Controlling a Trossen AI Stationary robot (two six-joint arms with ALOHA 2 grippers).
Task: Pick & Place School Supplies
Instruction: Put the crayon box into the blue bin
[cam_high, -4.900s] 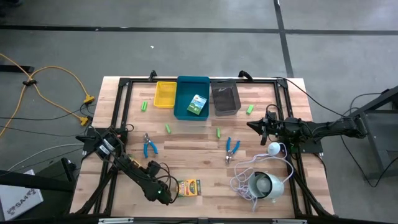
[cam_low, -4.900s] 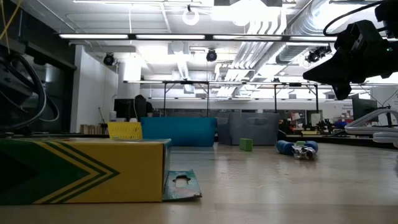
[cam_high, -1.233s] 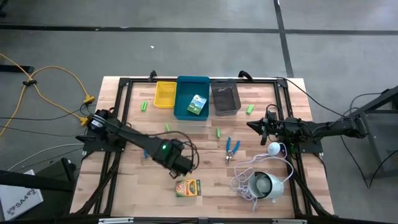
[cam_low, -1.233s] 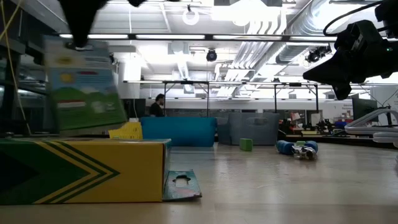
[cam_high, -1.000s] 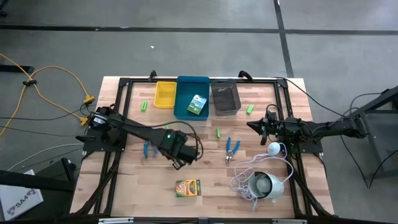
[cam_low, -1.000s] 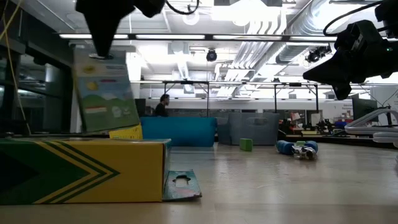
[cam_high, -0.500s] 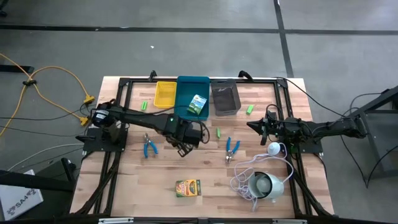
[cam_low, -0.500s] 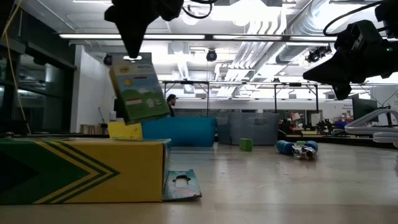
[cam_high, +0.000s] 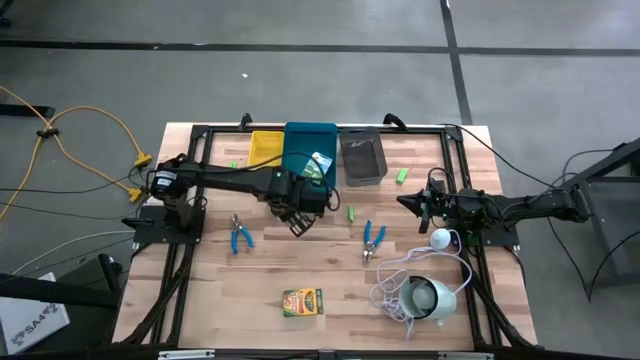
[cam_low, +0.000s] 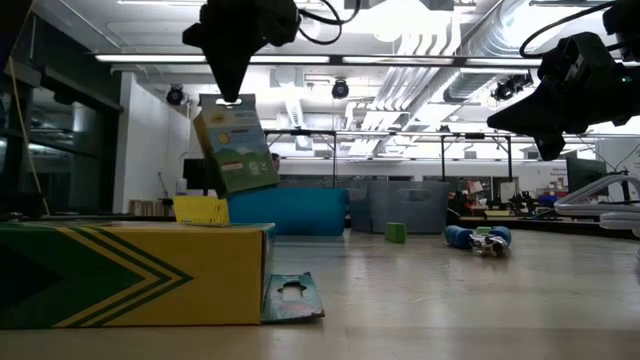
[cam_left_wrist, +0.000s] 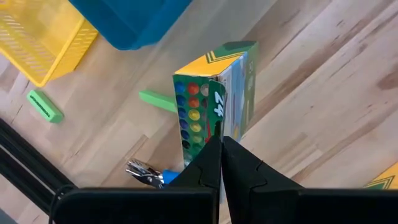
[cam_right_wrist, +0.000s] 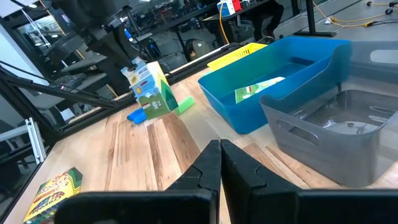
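High view: left claw (cam_high: 300, 205) carries a crayon box just short of the blue bin (cam_high: 296, 138), which already holds one box (cam_high: 320, 166); third box (cam_high: 303, 301), two pliers (cam_high: 240, 236) and green bits remain on the table. Low view: carried box (cam_low: 236, 146) hangs pinched at its top flap. Left wrist view: fingers pressed on the flap. Right wrist view: right claw (cam_right_wrist: 220, 163) pressed together, empty, waiting off to the side. Judged: early, most items left

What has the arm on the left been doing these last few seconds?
The left gripper picked a crayon box up from the near side of the table and carried it, hanging in the air, towards the blue bin. A second crayon box stayed on the table. The right gripper, pliers and bins stayed put.
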